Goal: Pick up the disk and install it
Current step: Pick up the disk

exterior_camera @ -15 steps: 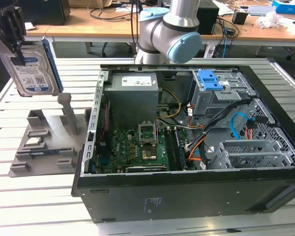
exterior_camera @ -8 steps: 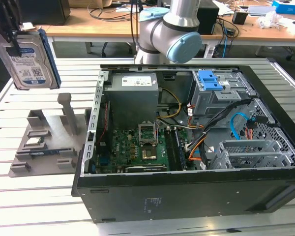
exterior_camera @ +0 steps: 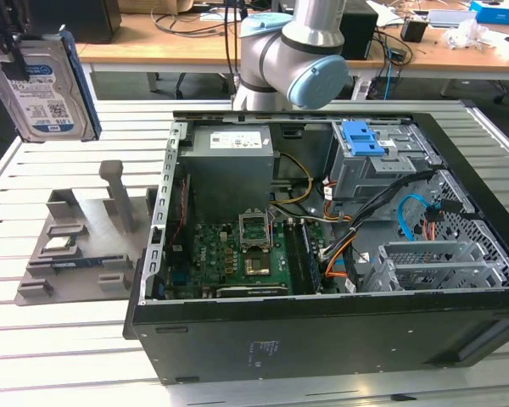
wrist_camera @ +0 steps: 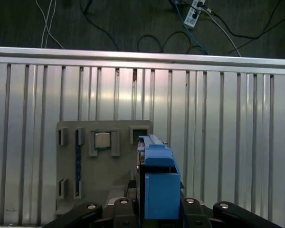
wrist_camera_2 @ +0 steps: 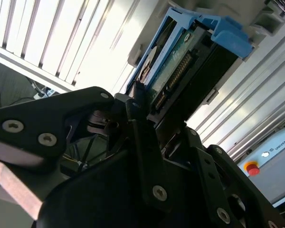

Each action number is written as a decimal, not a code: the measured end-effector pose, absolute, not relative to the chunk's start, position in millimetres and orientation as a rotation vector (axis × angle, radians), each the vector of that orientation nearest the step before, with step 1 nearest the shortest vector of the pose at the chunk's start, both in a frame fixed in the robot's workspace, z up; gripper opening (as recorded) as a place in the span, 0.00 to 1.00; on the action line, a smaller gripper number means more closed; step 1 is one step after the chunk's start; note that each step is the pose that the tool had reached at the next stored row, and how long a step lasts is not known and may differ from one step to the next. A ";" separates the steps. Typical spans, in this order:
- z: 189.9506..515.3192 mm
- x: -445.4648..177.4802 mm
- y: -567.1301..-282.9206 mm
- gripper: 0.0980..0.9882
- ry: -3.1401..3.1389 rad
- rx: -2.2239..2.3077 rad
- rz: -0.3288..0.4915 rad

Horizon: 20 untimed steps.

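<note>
The disk (exterior_camera: 47, 89), a silver drive with a white-and-blue label and a blue bracket, hangs upright in the air at the exterior view's upper left, above the grey fixture (exterior_camera: 76, 246). My gripper (exterior_camera: 7, 52) is shut on its upper end. In the second wrist view the black fingers (wrist_camera_2: 142, 142) clamp the disk (wrist_camera_2: 175, 61), whose connector edge and green board face the camera. In the first wrist view the disk's blue bracket (wrist_camera: 156, 180) stands edge-on between my gripper's (wrist_camera: 154, 211) links, over the grey fixture (wrist_camera: 69, 171).
The open black computer case (exterior_camera: 322, 339) lies on the slatted table, with a blue-latched drive bay (exterior_camera: 365, 140) at its back and a grey metal cage (exterior_camera: 428, 259) at the front right. A small square chip (wrist_camera: 102, 140) sits in the fixture. The arm's base (exterior_camera: 293, 59) stands behind the case.
</note>
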<state>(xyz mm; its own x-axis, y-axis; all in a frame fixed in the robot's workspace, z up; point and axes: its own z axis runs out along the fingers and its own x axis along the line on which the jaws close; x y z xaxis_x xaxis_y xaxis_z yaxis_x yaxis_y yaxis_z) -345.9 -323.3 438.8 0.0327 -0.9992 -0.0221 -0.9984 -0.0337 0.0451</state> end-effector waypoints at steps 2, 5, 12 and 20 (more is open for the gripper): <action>442.2 -345.9 -323.2 0.30 -2.172 2.245 -0.074; 449.7 -345.9 -323.1 0.30 -2.172 2.245 -0.074; 475.2 -345.9 -322.6 0.30 -2.172 2.245 -0.074; 495.7 -345.9 -322.4 0.30 -2.172 2.245 -0.074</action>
<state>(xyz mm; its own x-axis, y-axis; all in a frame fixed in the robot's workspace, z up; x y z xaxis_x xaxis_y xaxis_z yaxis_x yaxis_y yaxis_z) -345.9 -322.4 495.7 0.0326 -0.9992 -0.0222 -0.9984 -0.0336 0.0452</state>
